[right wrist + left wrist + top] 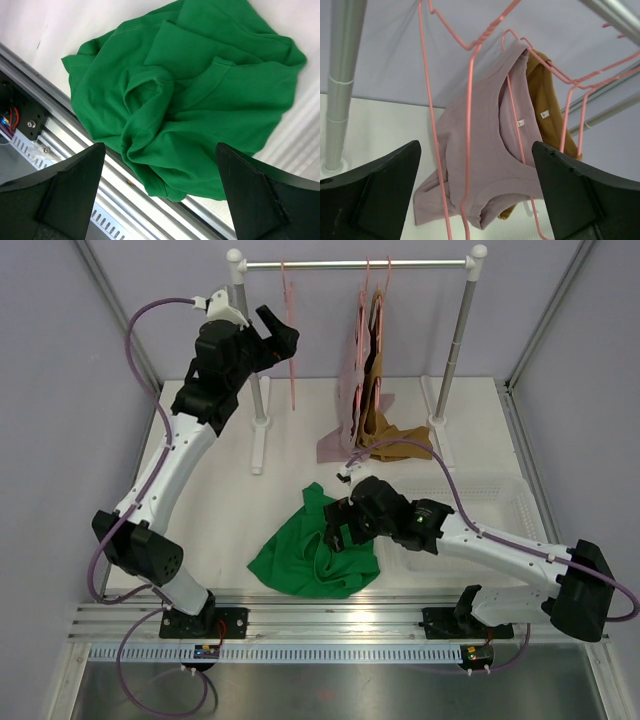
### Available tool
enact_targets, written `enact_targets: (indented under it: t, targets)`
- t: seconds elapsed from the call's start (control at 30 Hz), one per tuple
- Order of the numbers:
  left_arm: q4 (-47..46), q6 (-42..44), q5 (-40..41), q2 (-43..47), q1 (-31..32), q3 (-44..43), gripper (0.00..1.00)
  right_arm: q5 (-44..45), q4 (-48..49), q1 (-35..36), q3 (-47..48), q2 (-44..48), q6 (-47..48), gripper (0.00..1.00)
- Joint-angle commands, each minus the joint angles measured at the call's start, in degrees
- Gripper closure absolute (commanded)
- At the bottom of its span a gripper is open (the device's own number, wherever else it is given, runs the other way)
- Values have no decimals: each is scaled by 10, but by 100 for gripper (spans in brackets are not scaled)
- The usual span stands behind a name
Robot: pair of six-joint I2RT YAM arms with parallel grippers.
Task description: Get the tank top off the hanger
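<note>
The white desk [200, 490] is carrying a clothes rail [350, 262] along its far edge. The left arm [170, 470] is stretching tall toward the far left, and the left tool [476, 146] is spread wide, facing the hangers. The right arm [490, 545] is lying low and reaching left, with the right tool [160, 147] gaping wide just above the crumpled green tank top [318, 550] on the near desk. A mauve tank top [350, 390] and a brown garment [385, 425] are hanging from the rail, with a bare pink hanger [291, 340] to their left.

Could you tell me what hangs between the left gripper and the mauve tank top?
An empty pink wire hanger, clearest in the top external view.
</note>
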State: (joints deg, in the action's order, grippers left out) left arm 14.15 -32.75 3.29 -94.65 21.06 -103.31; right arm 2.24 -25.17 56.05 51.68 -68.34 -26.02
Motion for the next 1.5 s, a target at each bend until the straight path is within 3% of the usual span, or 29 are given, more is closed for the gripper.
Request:
enact_targets:
  t: [0.0, 0.17, 0.4, 0.57, 0.7, 0.73, 0.77, 0.8, 0.97, 1.2, 1.47]
  targets:
    - [-31, 1, 18, 94, -2, 15, 1, 28, 10, 33, 50, -42, 31, 1]
    - [10, 14, 51, 210, -2, 85, 1, 82, -4, 80, 84, -152, 42, 0]
    - [44, 25, 81, 417, -2, 259, 1, 142, -6, 115, 141, -336, 47, 0]
    - [140, 45, 105, 512, -2, 319, 1, 132, -9, 125, 175, -423, 39, 1]
    - [208, 64, 117, 580, -2, 343, 1, 137, -2, 128, 180, -450, 25, 54]
    - [227, 68, 112, 589, -2, 349, 1, 144, -3, 129, 182, -445, 26, 63]
    - [234, 73, 109, 599, -2, 355, 1, 146, -4, 129, 184, -439, 27, 92]
    - [241, 86, 105, 617, -2, 368, 1, 153, -8, 128, 186, -422, 26, 100]
    - [250, 125, 125, 658, -2, 420, 1, 201, -39, 129, 205, -318, 39, 100]
    - [234, 139, 151, 683, -2, 501, 1, 338, -190, 129, 293, -211, 28, 100]
    - [236, 153, 124, 661, -2, 509, 1, 486, -362, 121, 380, -82, -17, 100]
